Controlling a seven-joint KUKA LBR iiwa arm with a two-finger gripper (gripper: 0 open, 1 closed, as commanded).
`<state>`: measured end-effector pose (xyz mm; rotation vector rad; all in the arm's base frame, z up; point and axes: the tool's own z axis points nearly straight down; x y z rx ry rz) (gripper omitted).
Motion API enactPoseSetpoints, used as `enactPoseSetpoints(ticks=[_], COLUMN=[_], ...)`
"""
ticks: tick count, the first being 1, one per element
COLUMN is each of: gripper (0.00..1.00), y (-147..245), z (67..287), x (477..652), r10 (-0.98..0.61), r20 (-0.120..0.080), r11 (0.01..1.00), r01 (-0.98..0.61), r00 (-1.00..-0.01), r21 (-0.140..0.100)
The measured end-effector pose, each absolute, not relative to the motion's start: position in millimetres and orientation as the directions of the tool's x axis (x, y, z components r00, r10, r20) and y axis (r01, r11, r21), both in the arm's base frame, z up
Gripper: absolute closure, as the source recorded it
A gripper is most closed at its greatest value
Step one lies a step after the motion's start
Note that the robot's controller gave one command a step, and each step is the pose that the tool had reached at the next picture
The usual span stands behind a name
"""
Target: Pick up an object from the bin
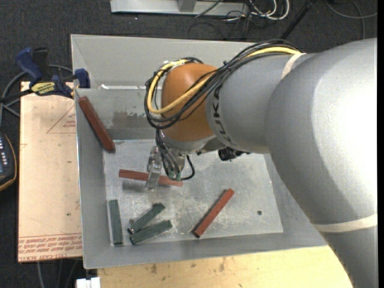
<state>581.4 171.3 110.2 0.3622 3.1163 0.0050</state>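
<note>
Red-brown bars count three in the grey metal bin (252,185): the leaning bar (96,125) propped against the left wall, the middle bar (133,174) lying flat and nearly level on the floor left of centre, and the slanted bar (213,212) toward the lower right. Grey-green bars also count three: the long strip (115,222) beside the lower left wall, and two shorter ones, the upper green bar (148,216) and the lower green bar (150,231), close together near the front edge, below the middle bar. The arm's orange cover (183,107), wrapped in yellow and black cables (157,92), hangs over the bin's centre and hides the floor behind it. The tool (156,177) is down at the right half of the middle bar, crossing it; whether it is wide, narrow or closed on that bar cannot be told. The other five bars lie apart from the tool
</note>
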Motion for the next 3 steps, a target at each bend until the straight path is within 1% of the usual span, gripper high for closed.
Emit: enactPoseSetpoints(ticks=[1,2,3], gripper=[1.0,1.0,1.0], y=[171,171,171], z=[122,148,179], x=[582.3,583.3,584.8], r10=[0.23,0.231,0.231], r20=[-0.002,-0.003,-0.005], r11=[0.973,0.973,0.973], r01=[0.23,0.231,0.231], r00=[-0.973,-0.973,-0.973], r21=[0.003,0.004,0.004])
